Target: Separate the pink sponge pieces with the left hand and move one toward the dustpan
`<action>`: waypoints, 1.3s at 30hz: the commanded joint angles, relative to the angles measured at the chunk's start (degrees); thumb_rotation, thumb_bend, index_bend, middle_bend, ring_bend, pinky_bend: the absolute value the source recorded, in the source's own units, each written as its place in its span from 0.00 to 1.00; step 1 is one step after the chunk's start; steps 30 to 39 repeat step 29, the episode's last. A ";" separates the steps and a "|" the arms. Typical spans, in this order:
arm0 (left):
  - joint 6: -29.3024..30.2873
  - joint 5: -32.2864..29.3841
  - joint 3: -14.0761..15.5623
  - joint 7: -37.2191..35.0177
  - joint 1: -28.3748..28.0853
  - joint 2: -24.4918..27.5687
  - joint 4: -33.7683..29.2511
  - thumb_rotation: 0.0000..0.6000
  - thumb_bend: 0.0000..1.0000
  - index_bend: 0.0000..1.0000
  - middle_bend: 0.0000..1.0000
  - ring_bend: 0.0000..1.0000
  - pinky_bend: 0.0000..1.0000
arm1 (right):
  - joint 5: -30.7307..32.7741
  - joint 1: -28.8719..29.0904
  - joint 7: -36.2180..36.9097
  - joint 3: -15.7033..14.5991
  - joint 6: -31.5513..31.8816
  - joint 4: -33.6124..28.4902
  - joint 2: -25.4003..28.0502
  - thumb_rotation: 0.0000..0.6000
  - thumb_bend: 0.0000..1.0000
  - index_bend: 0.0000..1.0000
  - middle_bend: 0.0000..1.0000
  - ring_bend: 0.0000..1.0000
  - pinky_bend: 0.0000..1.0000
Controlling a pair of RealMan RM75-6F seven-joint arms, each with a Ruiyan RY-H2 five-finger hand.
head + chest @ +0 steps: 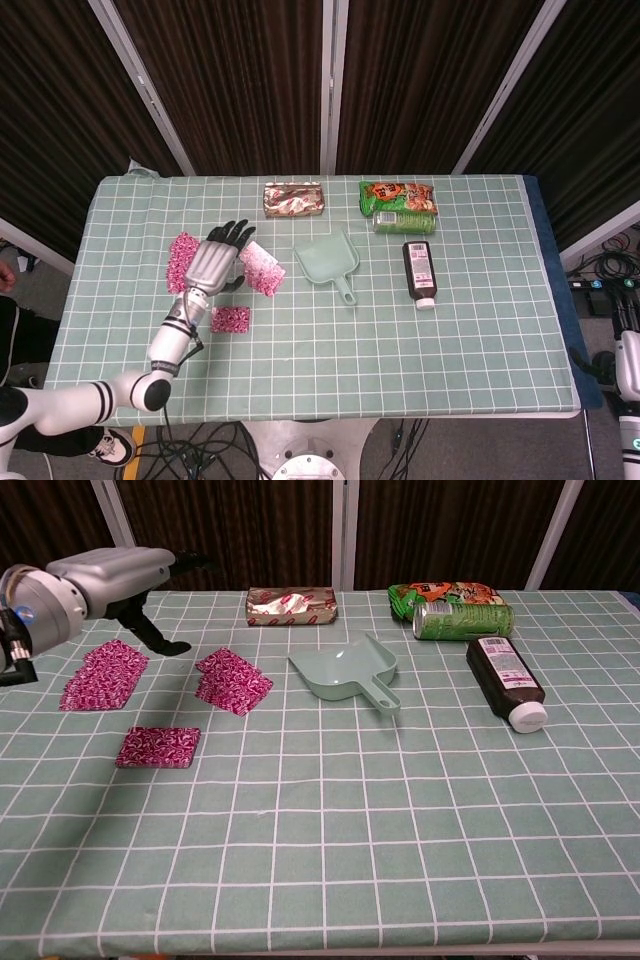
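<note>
Lying apart on the checked table (330, 340): three pink sponge pieces (233, 681), one dustpan (347, 670). Hovering empty, fingers spread: left hand (212, 262). Broad bare cloth nearside.

Left robot hand (212, 263): my palm shell is brushed silver-grey metal — my fingers (236, 233) are black.
Wrist (183, 313): a slim grey neck below the shell, with dark cabling running along it.
Forearm (166, 344): glossy white casing, rounded like a tube.
Elbow (148, 393): a dark round joint cap set in white, with black bands ringing the white segment beside it.
Chest view: my silver shell (112, 568) looks smooth and bulbous — behind it a rounded grey housing carries a small blue spot (12, 609).
</note>
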 commanded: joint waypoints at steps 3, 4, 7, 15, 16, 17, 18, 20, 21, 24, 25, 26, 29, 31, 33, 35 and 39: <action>3.70 0.31 1.26 -0.28 3.98 4.21 -4.03 1.00 0.24 0.06 0.00 0.00 0.11 | -0.47 -0.08 0.01 -0.05 0.41 -0.14 0.05 1.00 0.13 0.00 0.00 0.00 0.00; 4.73 0.22 1.60 0.04 4.91 5.17 -5.14 1.00 0.24 0.06 0.00 0.00 0.11 | -0.54 -0.10 0.14 -0.03 0.47 -0.22 0.11 1.00 0.13 0.00 0.00 0.00 0.00; 10.09 0.47 2.87 0.38 9.02 8.13 -9.86 1.00 0.23 0.06 0.00 0.00 0.08 | -1.04 -0.11 0.73 0.10 0.84 -0.45 0.41 1.00 0.13 0.00 0.00 0.00 0.00; 22.42 5.47 8.92 -1.79 20.45 13.16 -16.35 1.00 0.23 0.06 0.01 0.00 0.06 | -2.26 0.51 2.35 0.30 0.80 0.11 0.10 1.00 0.13 0.00 0.00 0.00 0.00; 23.32 6.00 9.59 -2.14 21.56 13.28 -16.39 1.00 0.23 0.06 0.01 0.00 0.06 | -2.35 0.55 2.51 0.23 0.73 0.25 -0.08 1.00 0.13 0.00 0.00 0.00 0.00; 24.06 6.45 10.25 -2.44 22.60 13.36 -16.40 1.00 0.23 0.06 0.01 0.00 0.06 | -2.44 0.60 2.67 0.18 0.67 0.40 -0.26 1.00 0.13 0.00 0.00 0.00 0.00; 24.76 6.86 11.13 -2.75 23.92 13.44 -16.51 1.00 0.23 0.06 0.01 0.00 0.06 | -2.55 0.66 2.84 0.10 0.57 0.59 -0.50 1.00 0.13 0.00 0.00 0.00 0.00; 25.70 7.66 12.41 -3.20 25.76 13.40 -16.76 1.00 0.22 0.06 0.00 0.00 0.06 | -2.80 0.71 3.01 -0.09 0.51 0.80 -0.85 1.00 0.13 0.00 0.00 0.00 0.00; 26.69 8.42 13.06 -3.27 26.91 13.25 -16.45 1.00 0.22 0.06 0.01 0.00 0.06 | -3.05 0.67 3.08 -0.22 0.65 0.85 -1.04 1.00 0.13 0.00 0.00 0.00 0.00; 29.67 10.33 14.46 -4.11 30.14 12.89 -15.02 1.00 0.22 0.06 0.01 0.00 0.05 | -3.85 0.33 3.13 -0.57 1.54 0.72 -1.33 1.00 0.13 0.00 0.00 0.00 0.00; 30.24 10.81 15.18 -5.08 31.32 13.01 -14.34 1.00 0.22 0.06 0.00 0.00 0.05 | -4.05 0.21 3.11 -0.66 1.80 0.68 -1.34 1.00 0.13 0.00 0.00 0.00 0.00; 30.70 11.58 15.77 -6.18 32.29 13.15 -13.58 1.00 0.22 0.06 0.00 0.00 0.05 | -4.19 0.10 3.09 -0.72 2.06 0.66 -1.35 1.00 0.13 0.00 0.00 0.00 0.00; 31.68 13.15 16.31 -8.49 34.42 13.49 -11.56 1.00 0.22 0.06 0.00 0.00 0.05 | -4.18 -0.17 3.23 -0.74 2.51 0.75 -1.38 1.00 0.13 0.00 0.00 0.00 0.00; 31.68 13.15 16.31 -8.49 34.42 13.49 -11.56 1.00 0.22 0.06 0.00 0.00 0.05 | -4.18 -0.17 3.23 -0.74 2.51 0.75 -1.38 1.00 0.13 0.00 0.00 0.00 0.00; 31.68 13.15 16.31 -8.49 34.42 13.49 -11.56 1.00 0.22 0.06 0.00 0.00 0.05 | -4.18 -0.17 3.23 -0.74 2.51 0.75 -1.38 1.00 0.13 0.00 0.00 0.00 0.00; 31.68 13.15 16.31 -8.49 34.42 13.49 -11.56 1.00 0.22 0.06 0.00 0.00 0.05 | -4.18 -0.17 3.23 -0.74 2.51 0.75 -1.38 1.00 0.13 0.00 0.00 0.00 0.00; 31.68 13.15 16.31 -8.49 34.42 13.49 -11.56 1.00 0.22 0.06 0.00 0.00 0.05 | -4.18 -0.17 3.23 -0.74 2.51 0.75 -1.38 1.00 0.13 0.00 0.00 0.00 0.00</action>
